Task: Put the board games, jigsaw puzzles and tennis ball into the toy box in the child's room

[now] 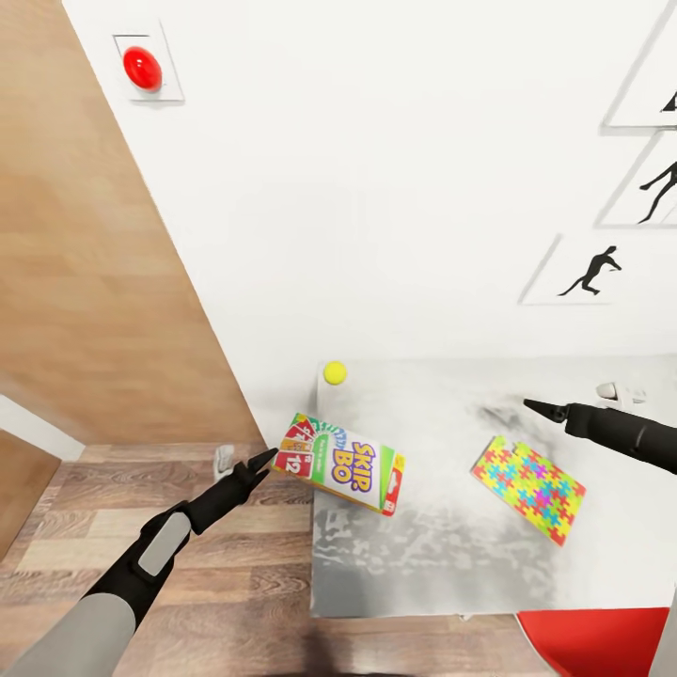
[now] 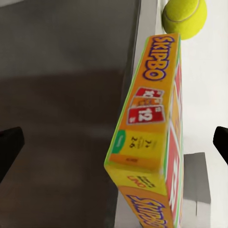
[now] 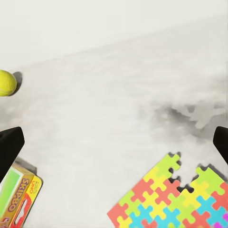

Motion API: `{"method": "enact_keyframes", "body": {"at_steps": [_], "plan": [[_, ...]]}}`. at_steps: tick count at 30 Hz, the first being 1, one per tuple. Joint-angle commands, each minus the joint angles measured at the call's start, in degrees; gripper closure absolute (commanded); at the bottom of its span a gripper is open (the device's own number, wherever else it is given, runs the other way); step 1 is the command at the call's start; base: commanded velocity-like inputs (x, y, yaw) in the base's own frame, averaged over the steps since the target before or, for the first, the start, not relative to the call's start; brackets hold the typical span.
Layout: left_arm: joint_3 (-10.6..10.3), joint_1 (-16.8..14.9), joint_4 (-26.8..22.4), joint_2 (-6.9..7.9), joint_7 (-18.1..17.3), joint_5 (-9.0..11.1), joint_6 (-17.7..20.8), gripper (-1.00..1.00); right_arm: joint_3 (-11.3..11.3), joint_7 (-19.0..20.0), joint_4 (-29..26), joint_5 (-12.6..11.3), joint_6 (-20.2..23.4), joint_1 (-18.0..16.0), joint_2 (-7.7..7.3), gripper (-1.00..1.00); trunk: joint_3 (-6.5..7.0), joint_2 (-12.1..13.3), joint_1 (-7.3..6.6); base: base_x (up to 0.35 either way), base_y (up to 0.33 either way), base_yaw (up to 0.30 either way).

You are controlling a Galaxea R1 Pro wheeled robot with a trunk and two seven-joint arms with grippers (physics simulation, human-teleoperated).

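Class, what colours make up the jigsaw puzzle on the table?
The jigsaw puzzle is yellow, pink, blue, green and orange-red; clearest in the right wrist view.

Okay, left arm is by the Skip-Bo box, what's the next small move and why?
Probably ease the left gripper forward over the Skip-Bo box end: it overhangs the table edge, and in the left wrist view its near end sits centred between the open fingers.

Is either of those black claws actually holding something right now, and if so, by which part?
No. The left gripper is open just short of the Skip-Bo board game overhanging the table; the right gripper is open above it.
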Motion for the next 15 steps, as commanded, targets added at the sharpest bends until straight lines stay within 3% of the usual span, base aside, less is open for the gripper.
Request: {"method": "enact_keyframes", "body": {"at_steps": [1,15], "plan": [[-0.21,-0.03,-0.01,0.06,0.02,0.59,0.44,-1.0,-0.05,0.59,-0.05,0.57,0.34,-0.09,-0.01,-1.0,-0.09,-0.1,0.03,0.0,0.0,-0.124],[-0.21,-0.05,-0.01,0.05,0.05,0.56,0.38,-1.0,-0.07,0.59,-0.05,0.65,0.34,-0.13,-0.06,-1.0,-0.09,-0.1,0.03,0.0,0.0,-0.147]]}}
